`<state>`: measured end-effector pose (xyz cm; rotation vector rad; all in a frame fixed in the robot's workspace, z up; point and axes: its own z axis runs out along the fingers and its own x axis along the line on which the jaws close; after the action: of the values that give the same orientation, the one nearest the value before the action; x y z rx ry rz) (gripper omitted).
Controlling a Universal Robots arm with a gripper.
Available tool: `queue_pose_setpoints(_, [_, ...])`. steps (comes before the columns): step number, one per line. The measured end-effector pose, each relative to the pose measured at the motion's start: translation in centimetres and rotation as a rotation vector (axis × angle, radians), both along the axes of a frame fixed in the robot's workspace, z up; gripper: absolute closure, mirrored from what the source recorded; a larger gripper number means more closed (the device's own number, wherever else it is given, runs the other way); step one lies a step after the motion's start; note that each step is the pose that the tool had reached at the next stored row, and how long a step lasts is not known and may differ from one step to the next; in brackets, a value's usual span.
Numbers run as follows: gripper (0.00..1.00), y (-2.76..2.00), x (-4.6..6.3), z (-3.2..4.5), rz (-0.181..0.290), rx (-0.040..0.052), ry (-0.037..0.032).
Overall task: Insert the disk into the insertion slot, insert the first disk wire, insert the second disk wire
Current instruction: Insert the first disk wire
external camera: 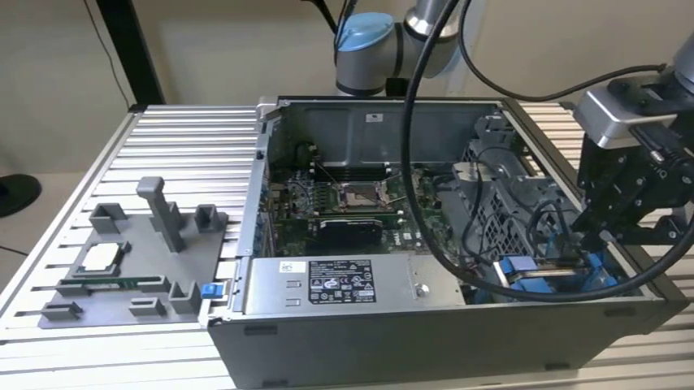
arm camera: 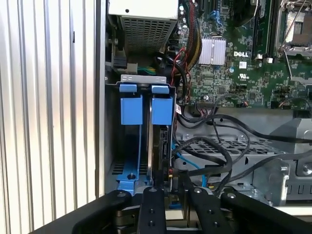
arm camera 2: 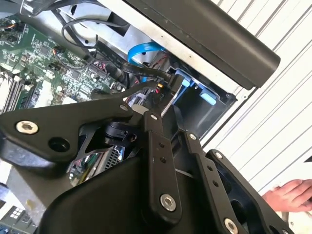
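First wrist view: disk (arm camera: 160,146) sits edge-on in the slot (arm camera: 130,181), straight ahead of the pincer (arm camera: 168,191) and just beside it. Its long axis runs away from the pincer, blue tabs (arm camera: 162,105) at the far end. Pincer's grip state: open.

The silver-grey cylindrical robot arm (external camera: 358,77) bore a rounded light-blue plastic joint cap (external camera: 363,34); thick black rubber cables (external camera: 410,146) looped off it; a silver-grey boxy wrist block (external camera: 616,120) topped the matte black jointed metal gripper (arm camera: 173,191); its flat, round-ended bars carried round silver screw heads (arm camera 2: 168,201).
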<state>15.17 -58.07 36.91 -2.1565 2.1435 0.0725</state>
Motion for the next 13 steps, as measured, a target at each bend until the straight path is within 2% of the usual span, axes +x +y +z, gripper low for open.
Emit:
queue_pose_setpoints(7, [0.0, 0.0, 0.1, 0.04, 0.0, -0.0007, 0.0014])
queue_pose_setpoints(10, [0.0, 0.0, 0.6, 0.03, 0.0, -0.0004, 0.0087])
queue_pose_setpoints(13, [0.0, 0.0, 1.3, 0.03, 0.0, -0.0003, 0.0188])
